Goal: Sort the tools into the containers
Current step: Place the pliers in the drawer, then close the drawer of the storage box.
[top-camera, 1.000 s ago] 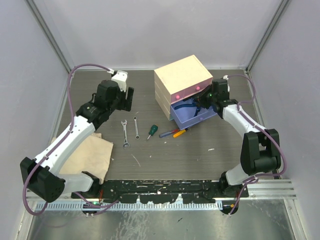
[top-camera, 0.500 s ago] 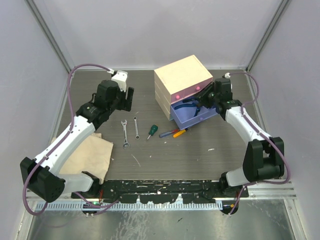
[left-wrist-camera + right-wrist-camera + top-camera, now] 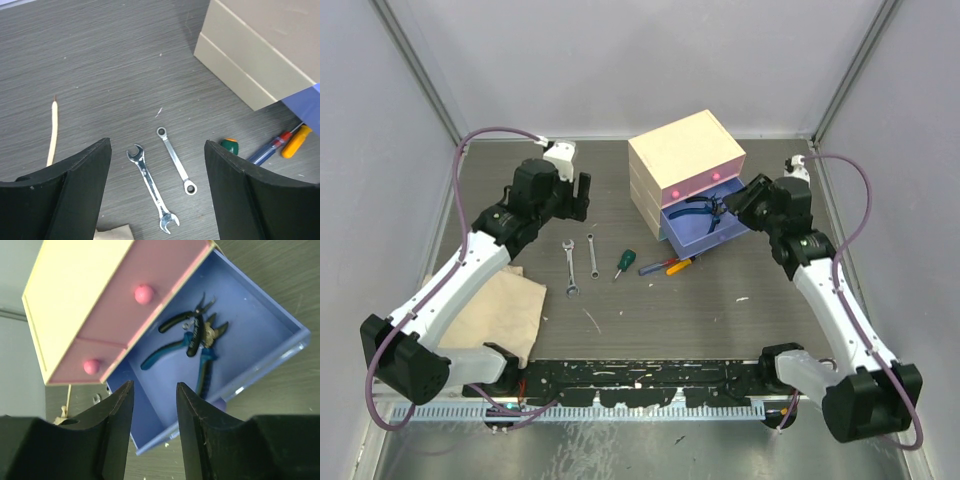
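The cream chest point(image 3: 685, 150) stands at the back centre, its pink drawer fronts point(image 3: 135, 305) shut. Its blue drawer point(image 3: 692, 238) is pulled out and holds the blue-handled pliers point(image 3: 200, 342), also seen from above point(image 3: 704, 211). My right gripper point(image 3: 732, 203) is open and empty just above the drawer's right end point(image 3: 154, 385). On the table lie two silver wrenches point(image 3: 150, 187) point(image 3: 175, 160), a green-handled screwdriver point(image 3: 230, 146), a red one point(image 3: 272, 147) and an orange one point(image 3: 295, 141). My left gripper point(image 3: 578, 198) hangs open above the wrenches point(image 3: 157, 145).
A tan cloth point(image 3: 500, 310) lies front left, its corner next to the open-ended wrench. A thin pale wooden stick point(image 3: 51, 132) lies left of the wrenches. Grey walls close in the table on three sides.
My right arm has drawn back to the right and away from the blue drawer, leaving the pliers inside. The left arm and the tools on the table have not moved.
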### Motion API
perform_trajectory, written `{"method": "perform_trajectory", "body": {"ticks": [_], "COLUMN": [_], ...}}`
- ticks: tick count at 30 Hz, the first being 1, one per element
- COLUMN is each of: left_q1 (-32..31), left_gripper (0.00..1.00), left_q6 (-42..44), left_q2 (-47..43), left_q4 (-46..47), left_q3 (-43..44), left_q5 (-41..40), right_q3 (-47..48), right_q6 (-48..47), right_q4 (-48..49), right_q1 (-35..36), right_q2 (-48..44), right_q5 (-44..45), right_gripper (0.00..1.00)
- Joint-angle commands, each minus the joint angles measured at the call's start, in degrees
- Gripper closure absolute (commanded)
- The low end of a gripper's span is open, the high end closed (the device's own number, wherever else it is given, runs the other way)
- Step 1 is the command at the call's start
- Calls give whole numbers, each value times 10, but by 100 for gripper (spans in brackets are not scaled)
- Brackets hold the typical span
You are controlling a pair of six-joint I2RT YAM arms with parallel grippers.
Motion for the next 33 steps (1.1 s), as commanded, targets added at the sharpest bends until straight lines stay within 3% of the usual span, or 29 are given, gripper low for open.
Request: {"method": "perform_trajectory", "body": {"ticks": [1, 10, 27, 33], "left_q1": [0, 0, 11, 20], "left_gripper": [24, 19, 17, 16], "left_q6": [-23, -41, -24, -44], "left_q2": [2, 97, 464, 557], "left_q4": [54, 82, 7, -18], "left_q3": [49, 166, 622, 734], "left_q5": [48, 90, 259, 315], "right_q3": [-41, -105, -142, -148], "right_q6": [-29, -39, -58, -60], "right_q4": [-17, -63, -103, -104], "right_q1": [-2, -2, -2, -3], "right_q2": [-64, -150, -171, -159], "right_q5": [23, 33, 33, 28], "right_gripper": [55, 53, 53, 53]}}
